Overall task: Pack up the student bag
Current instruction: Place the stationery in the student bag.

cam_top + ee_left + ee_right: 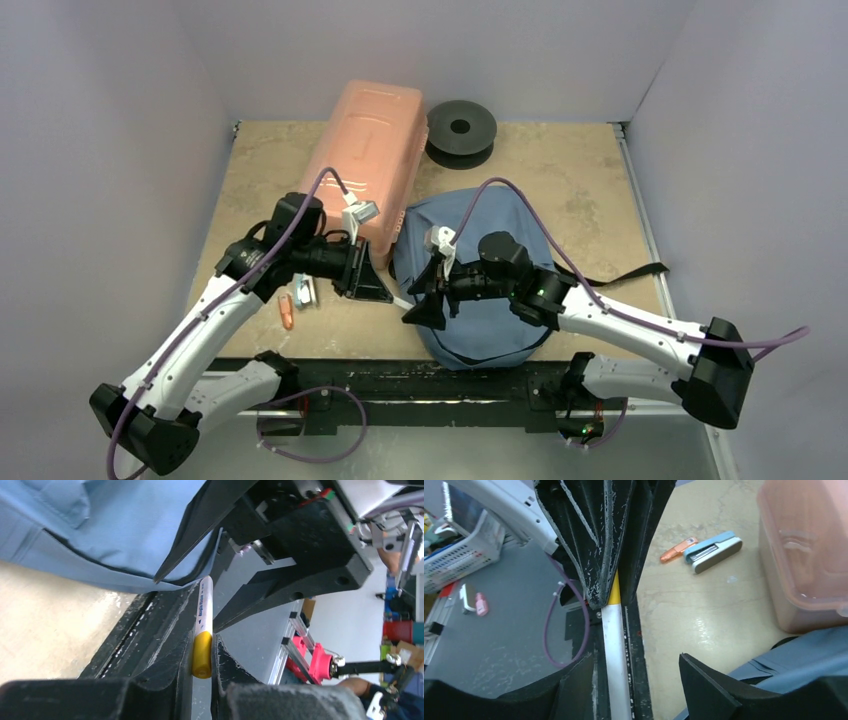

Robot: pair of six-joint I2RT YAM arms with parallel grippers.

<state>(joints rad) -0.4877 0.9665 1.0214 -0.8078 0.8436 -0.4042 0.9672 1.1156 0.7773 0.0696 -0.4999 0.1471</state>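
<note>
Left wrist view has the left gripper (205, 625) clamped tight on the yellow-capped end of a white marker (204, 611). The marker's far end lies between the fingers of the right gripper (636, 657) — these stand well apart and grip nothing, though one may be brushing the barrel. Top view sets this meeting near the front edge of the table (570, 170), in front of the pink box (365, 150) and at the left side of the bag (490, 235), which sits centre-right just beside the box and reaches over that edge — the widest bare tabletop lies right of it, while a stapler (713, 554) lies left of the bag.
</note>
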